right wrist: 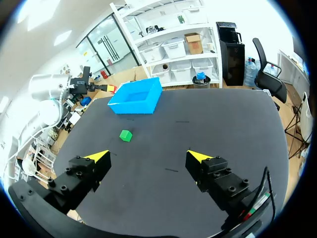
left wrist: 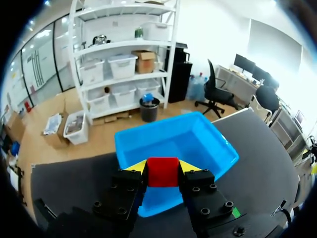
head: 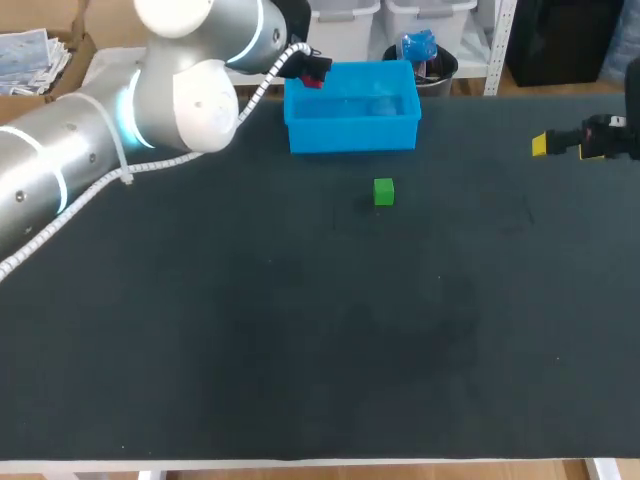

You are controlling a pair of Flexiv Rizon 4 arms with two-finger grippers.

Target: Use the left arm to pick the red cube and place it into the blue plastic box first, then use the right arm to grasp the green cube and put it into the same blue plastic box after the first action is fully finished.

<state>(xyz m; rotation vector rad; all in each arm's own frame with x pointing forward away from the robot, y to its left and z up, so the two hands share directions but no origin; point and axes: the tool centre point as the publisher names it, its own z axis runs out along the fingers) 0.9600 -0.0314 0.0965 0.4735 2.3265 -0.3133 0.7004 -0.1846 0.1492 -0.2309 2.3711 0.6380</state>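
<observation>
My left gripper [left wrist: 162, 168] is shut on the red cube [left wrist: 162, 172], holding it above the left part of the blue plastic box [left wrist: 188, 144]. In the head view the red cube [head: 313, 81] shows at the box's [head: 352, 128] left rim, at the end of my left arm. The green cube [head: 384, 192] lies on the black table in front of the box. My right gripper [right wrist: 148, 157] hangs open over the table's right side, far from the green cube [right wrist: 126, 135]; its yellow tip [head: 540, 144] shows at the right edge of the head view.
The black tabletop [head: 300, 330] spreads wide in front of the box and cube. The box [right wrist: 136, 96] stands close to the table's far edge. My left arm [head: 120, 130] crosses the table's left rear corner.
</observation>
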